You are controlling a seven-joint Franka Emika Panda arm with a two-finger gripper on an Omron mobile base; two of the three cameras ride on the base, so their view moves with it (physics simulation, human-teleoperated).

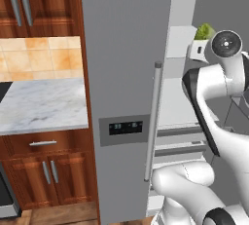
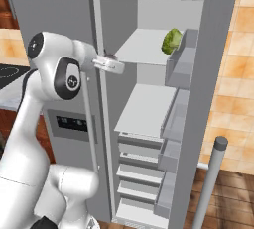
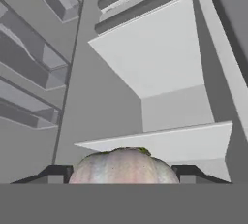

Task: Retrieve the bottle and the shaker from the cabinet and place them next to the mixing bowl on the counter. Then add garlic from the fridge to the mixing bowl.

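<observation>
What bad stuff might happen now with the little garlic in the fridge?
1. The pale whitish-pink garlic bulb is round and sits just between the jaws of the gripper, so it might slip and fall onto the white inner shelf.
2. The hand is close to the grey steel fridge door; pulling out carelessly might bump its edge.

This is a home kitchen. A tall grey steel fridge [image 1: 126,73] stands with one door open, showing white shelves [image 2: 146,106] and a green leafy vegetable [image 2: 172,41] on the upper one. Beside it runs a white marble countertop [image 1: 41,104] over dark wood cabinets [image 1: 46,170] with silver handles, backed by tan wall tiles [image 1: 41,58], and the floor [image 2: 233,198] is wood planks
</observation>
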